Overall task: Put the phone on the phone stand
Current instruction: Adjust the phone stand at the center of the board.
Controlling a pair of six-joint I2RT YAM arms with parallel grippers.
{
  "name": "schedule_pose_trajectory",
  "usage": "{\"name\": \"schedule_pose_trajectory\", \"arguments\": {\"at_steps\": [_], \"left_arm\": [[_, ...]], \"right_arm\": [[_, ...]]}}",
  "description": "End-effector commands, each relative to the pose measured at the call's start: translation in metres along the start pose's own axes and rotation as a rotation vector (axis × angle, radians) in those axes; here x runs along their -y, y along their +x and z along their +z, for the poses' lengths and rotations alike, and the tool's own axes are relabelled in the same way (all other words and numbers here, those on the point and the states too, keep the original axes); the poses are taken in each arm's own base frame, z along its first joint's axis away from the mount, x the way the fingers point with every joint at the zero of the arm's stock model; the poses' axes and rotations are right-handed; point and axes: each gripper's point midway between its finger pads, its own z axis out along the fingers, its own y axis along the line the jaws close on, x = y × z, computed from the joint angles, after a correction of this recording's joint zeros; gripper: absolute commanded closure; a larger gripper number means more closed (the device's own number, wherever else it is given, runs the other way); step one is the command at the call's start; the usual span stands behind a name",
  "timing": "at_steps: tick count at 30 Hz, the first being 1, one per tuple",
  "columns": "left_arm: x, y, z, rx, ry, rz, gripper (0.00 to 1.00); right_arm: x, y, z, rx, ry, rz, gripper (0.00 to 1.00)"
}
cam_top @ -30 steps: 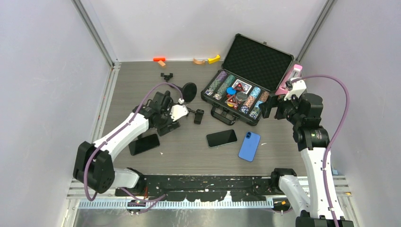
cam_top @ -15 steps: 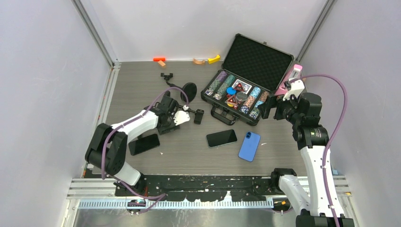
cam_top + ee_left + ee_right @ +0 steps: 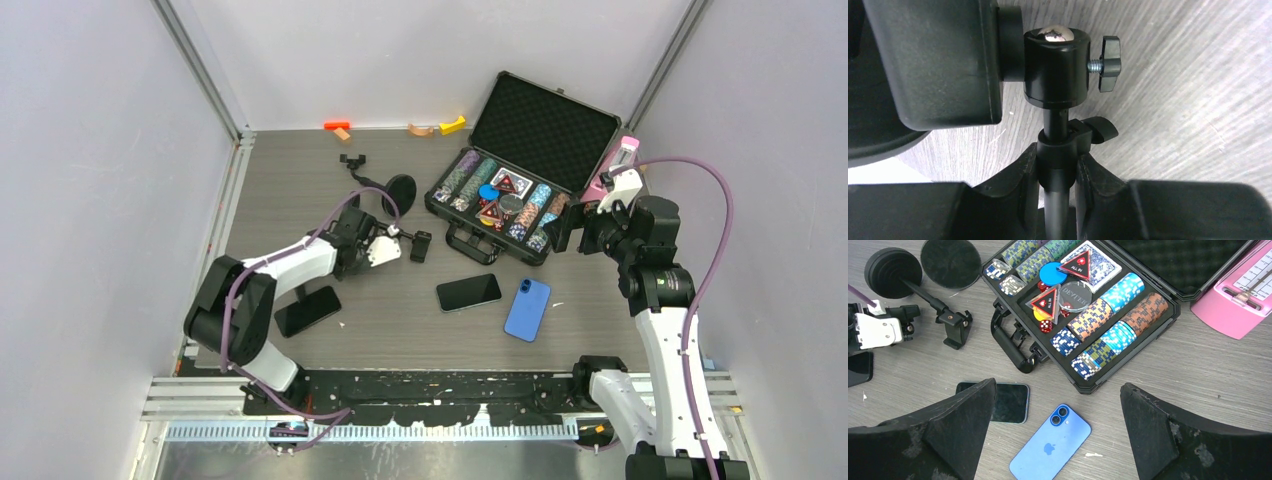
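Fingers of my left gripper (image 3: 1057,170) have drawn in over the past second, from wide apart to closed on the thin stem of the phone stand (image 3: 1055,75). From my left wrist, both pads look pressed against the collar just below the ball head, with no gap I can make out. In that same second my left gripper stayed over roughly the same spot on the table (image 3: 290,180). The stand seems to be lying toppled, under my left gripper, with another stand nearer the chip case (image 3: 545,130). I judge this to be the start of righting it, since no phone can sit on it as it lies. None of the phones is on the stand yet. The black phone (image 3: 468,292) and the blue phone (image 3: 527,309) lie flat just beside each other near the middle of the table. A third dark phone (image 3: 307,310) lies close under my left forearm. Which one is meant I cannot tell. My right gripper (image 3: 1058,387) has not shifted. It hangs above the table beside the case with its fingers spread as wide as they go, holding nothing, and the blue phone shows below between them. With the stem now held, lifting and tilting the stand upright should come first, slowly, as the grip sits on a narrow round rod that could twist.
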Motion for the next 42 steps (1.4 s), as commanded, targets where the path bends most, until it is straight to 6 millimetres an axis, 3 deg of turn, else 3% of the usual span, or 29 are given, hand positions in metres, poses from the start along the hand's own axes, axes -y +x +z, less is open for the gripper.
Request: {"name": "schedule_pose_trajectory", "arguments": {"at_steps": [1,6,9,13,18,23,30,37,42], "left_arm": [[-0.013,-0.021,-0.035,0.141,-0.037,-0.044,0.94],[-0.031,-0.049,-0.091,0.349,-0.081,-0.103,1.0],[-0.028,-0.068,-0.12,0.497,-0.055,-0.152,1.0],[-0.017,-0.091,-0.146,0.687,-0.004,-0.197,1.0],[-0.009,-0.124,-0.164,0.94,0.023,-0.202,1.0],[0.001,-0.144,-0.163,1.097,0.065,-0.235,1.0],[0.011,-0.152,-0.147,1.165,0.102,-0.294,1.0],[0.022,-0.141,-0.126,1.13,0.096,-0.313,0.89],[0.011,-0.128,-0.132,1.128,0.052,-0.362,0.88]], "right_arm": [[-0.002,-0.006,0.0,0.019,-0.015,-0.019,0.0],[-0.002,-0.007,0.0,0.023,-0.014,-0.021,0.0],[-0.002,-0.007,-0.001,0.023,-0.016,-0.022,0.0],[-0.002,-0.006,0.0,0.021,-0.018,-0.02,0.0],[-0.002,-0.005,0.002,0.013,-0.018,-0.019,0.0],[-0.002,-0.003,0.002,0.009,-0.02,-0.02,0.0],[-0.003,-0.003,0.002,0.009,-0.028,-0.023,0.0],[-0.004,-0.003,0.002,0.011,-0.032,-0.025,0.0],[-0.004,-0.003,0.001,0.013,-0.036,-0.026,0.0]]}}
